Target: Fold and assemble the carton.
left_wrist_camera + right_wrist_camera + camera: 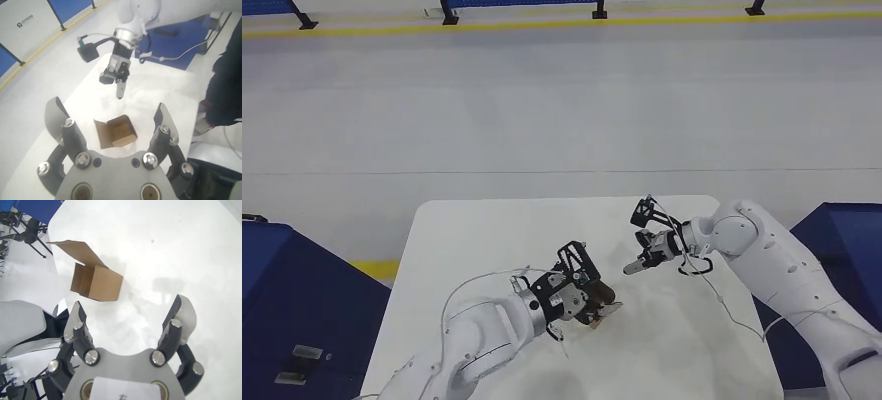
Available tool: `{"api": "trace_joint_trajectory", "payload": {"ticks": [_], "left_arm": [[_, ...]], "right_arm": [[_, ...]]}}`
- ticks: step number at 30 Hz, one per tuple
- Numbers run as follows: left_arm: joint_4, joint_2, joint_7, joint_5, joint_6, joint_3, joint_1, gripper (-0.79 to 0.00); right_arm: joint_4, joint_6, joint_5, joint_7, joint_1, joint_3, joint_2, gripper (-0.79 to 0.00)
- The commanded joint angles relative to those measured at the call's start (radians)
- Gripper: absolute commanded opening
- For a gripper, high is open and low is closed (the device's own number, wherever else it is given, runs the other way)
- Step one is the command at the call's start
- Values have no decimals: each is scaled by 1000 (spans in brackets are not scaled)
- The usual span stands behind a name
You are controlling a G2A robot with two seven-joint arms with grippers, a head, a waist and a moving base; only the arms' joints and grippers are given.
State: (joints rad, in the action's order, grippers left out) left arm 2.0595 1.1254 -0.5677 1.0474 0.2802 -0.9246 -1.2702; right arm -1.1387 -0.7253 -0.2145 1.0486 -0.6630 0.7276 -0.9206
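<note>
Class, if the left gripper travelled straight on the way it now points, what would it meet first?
Probably the carton lying ahead of the left gripper on the table; depth is unclear.

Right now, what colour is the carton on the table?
Plain brown; the carton shows best in the right wrist view.

My gripper (pixel 128 300) hangs spread wide over the surface (pixel 170 247); the carton (pixel 102 285) lies just ahead, flap open.

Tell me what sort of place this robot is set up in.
Probably a factory hall or robot test area: a wide pale floor with a yellow line, and blue partitions beside the white table, which bears one small carton.
</note>
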Motion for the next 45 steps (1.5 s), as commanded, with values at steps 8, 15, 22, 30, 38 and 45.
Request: {"api": "trace_joint_trajectory", "payload": {"ticks": [8, 15, 22, 30, 38, 45], "left_arm": [[89, -3, -162, -181, -368, -49, -126, 0], [38, -1, -321, -455, -312, -49, -121, 0], [-69, 20, -416, -573, -743, -31, -82, 0], [-238, 69, -233, -442, -954, 131, 2, 0], [-313, 102, -173, -429, -996, 180, 71, 0], [-343, 114, -159, -392, -1016, 194, 101, 0]], "right_arm": [[-13, 270, 34, 202, 79, -90, -48, 0], [-16, 205, 128, 219, 61, -76, -46, 0], [-3, 326, 6, 174, 77, -112, -65, 0], [-11, 389, -114, 120, 73, -186, -105, 0], [19, 383, -124, 110, 79, -209, -133, 0], [29, 383, -127, 107, 78, -213, -148, 0]]}}
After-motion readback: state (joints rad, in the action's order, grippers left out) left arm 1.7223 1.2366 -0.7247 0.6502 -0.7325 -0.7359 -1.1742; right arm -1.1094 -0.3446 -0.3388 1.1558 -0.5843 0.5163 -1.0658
